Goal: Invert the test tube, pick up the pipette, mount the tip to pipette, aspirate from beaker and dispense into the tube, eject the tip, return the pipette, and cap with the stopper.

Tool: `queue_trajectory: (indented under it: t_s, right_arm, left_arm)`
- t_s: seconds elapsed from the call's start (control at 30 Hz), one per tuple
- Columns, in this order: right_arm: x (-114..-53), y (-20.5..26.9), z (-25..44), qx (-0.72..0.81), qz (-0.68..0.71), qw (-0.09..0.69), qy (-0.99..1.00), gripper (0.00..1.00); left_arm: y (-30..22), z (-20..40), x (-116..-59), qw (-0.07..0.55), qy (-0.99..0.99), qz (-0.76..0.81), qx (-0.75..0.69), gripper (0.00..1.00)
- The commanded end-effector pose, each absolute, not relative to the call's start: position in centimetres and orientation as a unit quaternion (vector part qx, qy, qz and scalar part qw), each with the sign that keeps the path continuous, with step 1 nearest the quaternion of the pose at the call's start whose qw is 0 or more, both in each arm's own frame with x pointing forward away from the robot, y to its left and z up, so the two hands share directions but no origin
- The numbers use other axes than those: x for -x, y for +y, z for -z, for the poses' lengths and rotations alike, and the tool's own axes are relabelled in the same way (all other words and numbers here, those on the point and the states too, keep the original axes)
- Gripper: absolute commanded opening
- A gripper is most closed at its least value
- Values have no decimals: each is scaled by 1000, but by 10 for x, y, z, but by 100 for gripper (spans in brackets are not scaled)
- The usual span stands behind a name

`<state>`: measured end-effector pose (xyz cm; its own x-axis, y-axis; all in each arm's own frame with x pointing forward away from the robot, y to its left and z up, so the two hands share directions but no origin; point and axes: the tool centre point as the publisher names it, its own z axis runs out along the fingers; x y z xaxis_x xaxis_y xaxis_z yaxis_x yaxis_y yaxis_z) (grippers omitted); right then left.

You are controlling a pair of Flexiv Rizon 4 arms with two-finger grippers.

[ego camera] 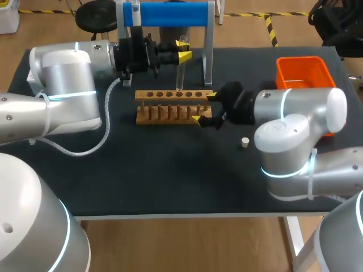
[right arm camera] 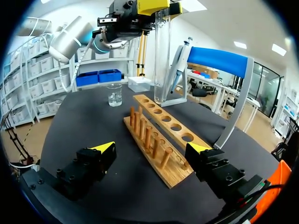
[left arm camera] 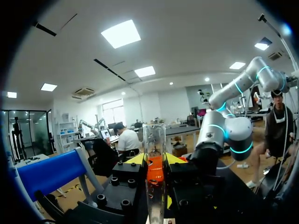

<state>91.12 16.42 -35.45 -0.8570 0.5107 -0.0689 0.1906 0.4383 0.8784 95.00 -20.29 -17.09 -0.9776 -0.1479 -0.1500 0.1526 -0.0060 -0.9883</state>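
Note:
A clear glass test tube [ego camera: 181, 65] stands upright over the wooden rack [ego camera: 170, 113], rounded end down at one of the holes in the top board. My left gripper [ego camera: 182, 55] is shut on the tube's upper part, and in the left wrist view the tube [left arm camera: 154, 149] rises between its yellow tips [left arm camera: 155, 161]. My right gripper [ego camera: 203, 107] is open, one finger on each side of the rack's right end. In the right wrist view the rack [right arm camera: 159, 140] runs out from between those wide fingers [right arm camera: 150, 149], with the tube [right arm camera: 162, 56] and left gripper [right arm camera: 152, 7] beyond.
The pipette [right arm camera: 179, 63] hangs on the blue-topped stand [ego camera: 165, 14] behind the rack. A beaker [right arm camera: 114, 94] with liquid stands farther off. A small white stopper [ego camera: 245, 142] lies on the black mat, and an orange bin [ego camera: 302, 71] sits at the back right.

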Motion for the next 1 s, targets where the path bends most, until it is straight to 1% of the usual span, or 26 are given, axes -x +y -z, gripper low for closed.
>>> queue_trajectory:
  t_s: [0.03,1.0]
  right_arm:
    - [-915,163,351,-210,-480,156,837,100]
    - [-917,163,348,-208,-475,165,839,100]
  left_arm:
    - [-203,171,-951,105,698,709,-2,0]
    - [-203,171,-951,105,698,709,-2,0]
